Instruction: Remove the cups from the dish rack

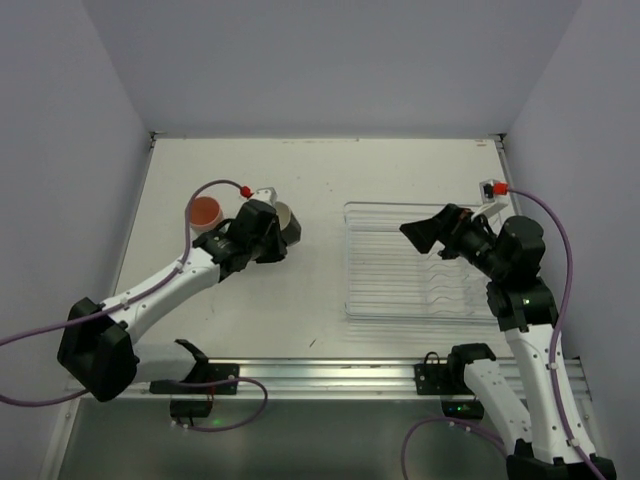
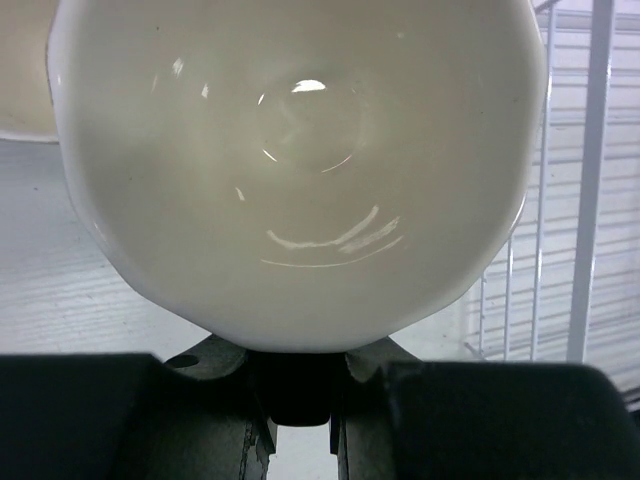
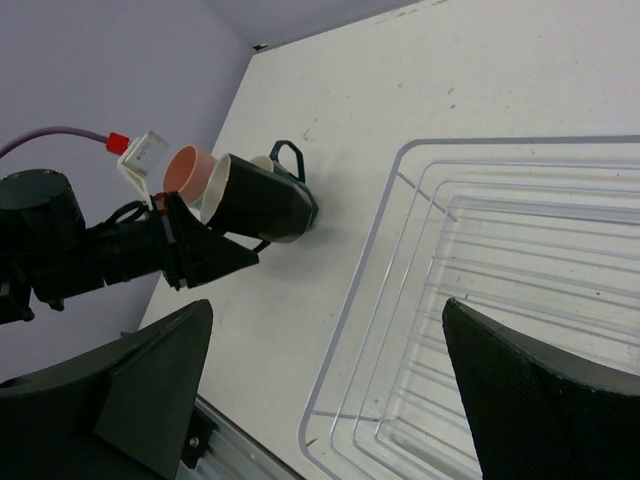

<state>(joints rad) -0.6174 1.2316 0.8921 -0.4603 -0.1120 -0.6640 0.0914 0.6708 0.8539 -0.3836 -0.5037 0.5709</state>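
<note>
My left gripper (image 1: pixel 278 232) is shut on the rim of a black cup, which is tipped on its side at the table's left. The cup's white inside (image 2: pixel 300 150) fills the left wrist view, above the fingers (image 2: pixel 420 400). A pink tumbler (image 1: pixel 205 212) (image 3: pixel 188 170) stands just behind it, and a dark teal mug (image 3: pixel 290 158) shows beside the black cup (image 3: pixel 262 205). The see-through dish rack (image 1: pixel 347 262) (image 3: pixel 395 190) lies at the right, and no cup shows in it. My right gripper (image 1: pixel 420 233) (image 3: pixel 328 310) hangs open over its left part.
A metal rail (image 1: pixel 330 375) runs along the near edge, between the arm bases. Pale walls close in the table at the left, back and right. Purple cables (image 1: pixel 560 240) loop off both wrists. The rack's wires (image 2: pixel 560 200) stand right of the held cup.
</note>
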